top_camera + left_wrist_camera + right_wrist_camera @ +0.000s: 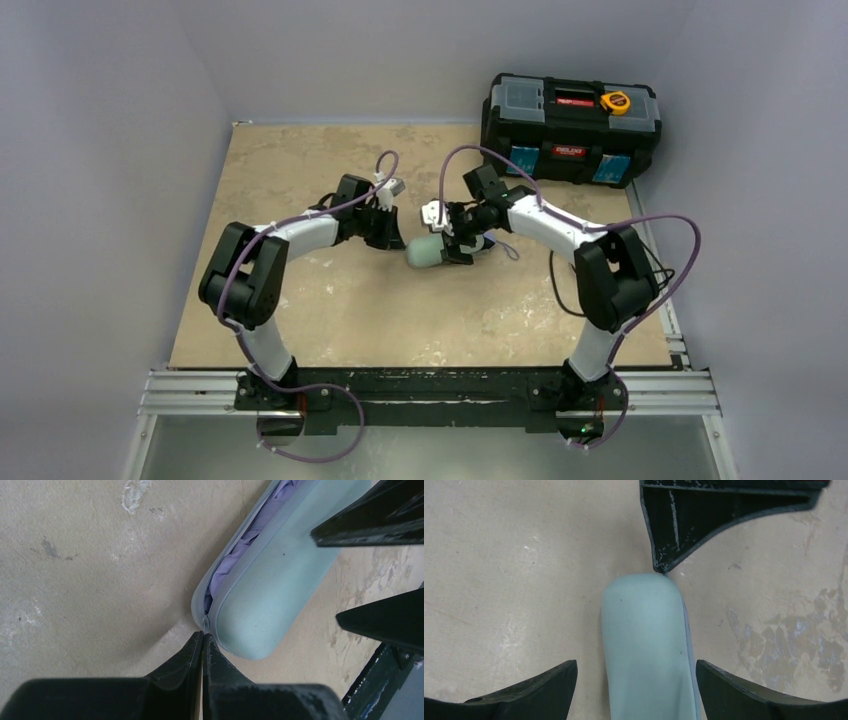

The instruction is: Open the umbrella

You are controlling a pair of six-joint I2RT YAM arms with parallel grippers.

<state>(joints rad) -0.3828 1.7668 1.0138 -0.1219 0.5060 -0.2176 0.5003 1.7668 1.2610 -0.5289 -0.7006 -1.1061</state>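
Note:
The umbrella lies in its mint-green sleeve at mid-table. The sleeve's zip is partly undone, and lavender canopy fabric shows through the gap. My left gripper is shut, its tips pinching the small zipper pull at the rounded end of the sleeve. My right gripper is open and straddles the sleeve, with a gap on one side only. In the top view the left gripper meets the sleeve from the left and the right gripper from the right.
A black toolbox with a yellow tape measure on its lid stands at the back right corner. The left gripper's shut fingers reach the sleeve's end in the right wrist view. Purple cables loop over both arms.

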